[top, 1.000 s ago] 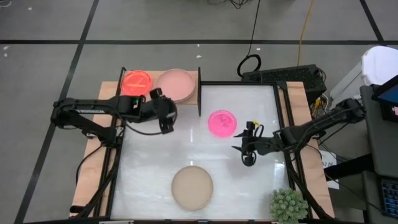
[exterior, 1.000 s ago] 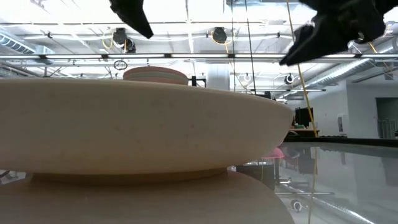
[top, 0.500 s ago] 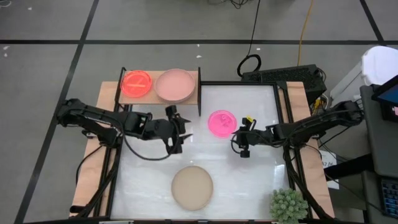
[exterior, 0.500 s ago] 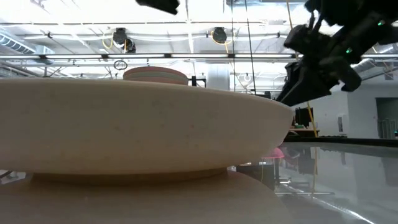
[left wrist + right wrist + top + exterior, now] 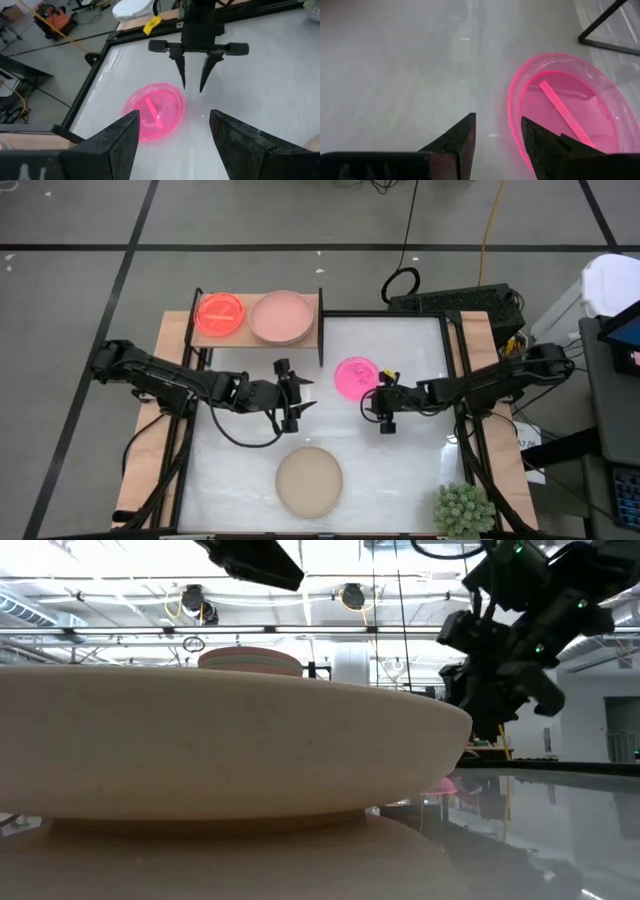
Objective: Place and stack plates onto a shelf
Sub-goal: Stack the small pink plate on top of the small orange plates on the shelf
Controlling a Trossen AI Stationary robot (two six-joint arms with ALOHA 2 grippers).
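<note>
A small neon pink plate [image 5: 355, 377] lies flat on the white table, also seen in the left wrist view [image 5: 155, 111] and the right wrist view [image 5: 570, 115]. On the light-wood shelf [image 5: 315, 302] at the far left sit a neon orange plate [image 5: 220, 313] and a dusty-pink plate [image 5: 281, 317]. A beige plate [image 5: 309, 480] rests near the table's near edge and fills the low view [image 5: 230, 740]. My left gripper [image 5: 293, 402] hovers open left of the pink plate. My right gripper [image 5: 383, 404] [image 5: 497, 120] is open above the pink plate's near-right rim.
A spiky green plant [image 5: 462, 510] stands at the table's near right corner. The shelf's black frame post [image 5: 321, 330] rises just far-left of the pink plate. Bare white tabletop [image 5: 420, 470] lies between the beige plate and the plant.
My left gripper has swung from beside the shelf toward the table's right and near side, ending mid-table, left of the pink plate. My right gripper has moved left toward the pink plate and sunk lower. No plate has moved.
</note>
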